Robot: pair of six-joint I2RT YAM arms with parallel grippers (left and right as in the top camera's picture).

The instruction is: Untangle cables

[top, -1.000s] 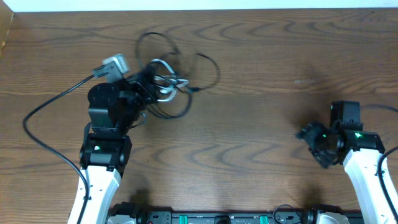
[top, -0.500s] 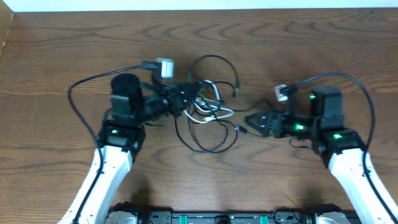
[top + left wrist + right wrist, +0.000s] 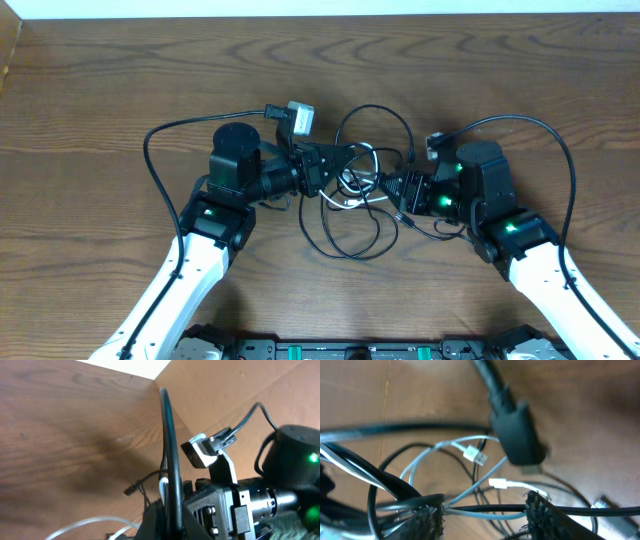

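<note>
From above, the cables (image 3: 355, 190) lie in one thin heap. Which one goes over which is too small to tell. The tips of the left gripper (image 3: 340, 168) are lost among them. In the left wrist view, its fingers (image 3: 150, 527) are cut off at the bottom edge. In the right wrist view, a black plug (image 3: 517, 435) is blurry. The right gripper (image 3: 482, 517) is cut off at the bottom edge too.

Thin, flexible black cords (image 3: 420, 427) mixed with one thin pale white cord (image 3: 502, 483), plug ends white too; dark brown tabletop (image 3: 100, 90), wavy wood-grain pattern throughout; plain cardboard-tan wall (image 3: 240, 385).
</note>
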